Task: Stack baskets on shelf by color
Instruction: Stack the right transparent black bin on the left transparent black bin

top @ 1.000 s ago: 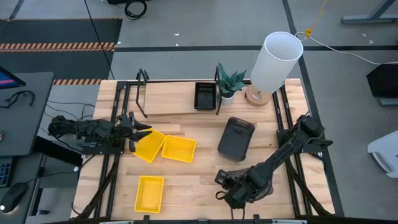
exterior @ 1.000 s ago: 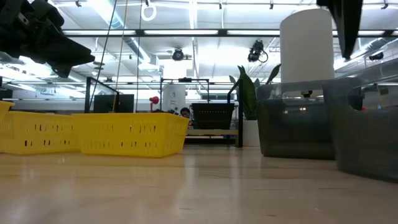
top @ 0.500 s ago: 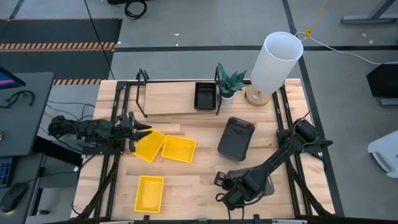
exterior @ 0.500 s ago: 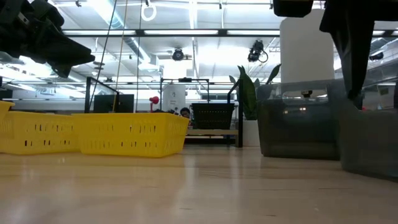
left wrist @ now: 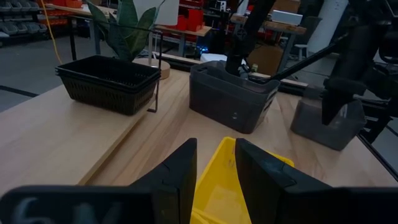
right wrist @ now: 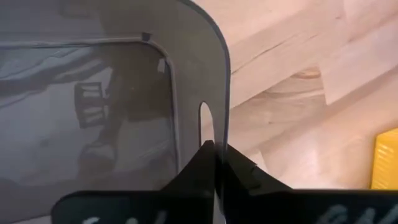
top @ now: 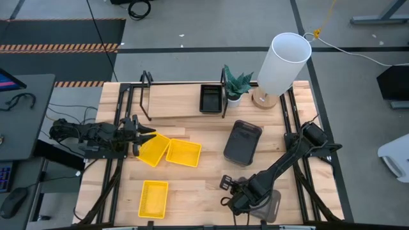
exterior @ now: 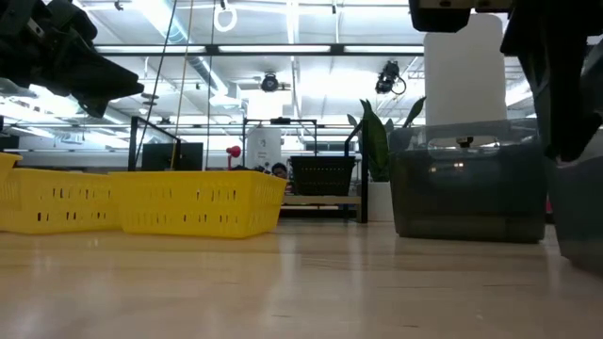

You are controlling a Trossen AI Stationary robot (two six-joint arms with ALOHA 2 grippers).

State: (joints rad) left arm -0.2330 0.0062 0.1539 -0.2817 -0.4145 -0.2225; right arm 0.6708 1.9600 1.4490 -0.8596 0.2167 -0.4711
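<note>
A: Can you read any lettering, label, brand or number anywhere?

B: No, nothing. There are pale marks on the dark band along the bottom edge of both wrist views, but they are too blurred to make out as letters.

A: What about the room at the upper right of the left wrist view?

B: There are red and white boxes there, but no readable print on them.

A: And the low view?

B: There are only lights and fittings across the top of the frame, with no sign that can be read.
</note>
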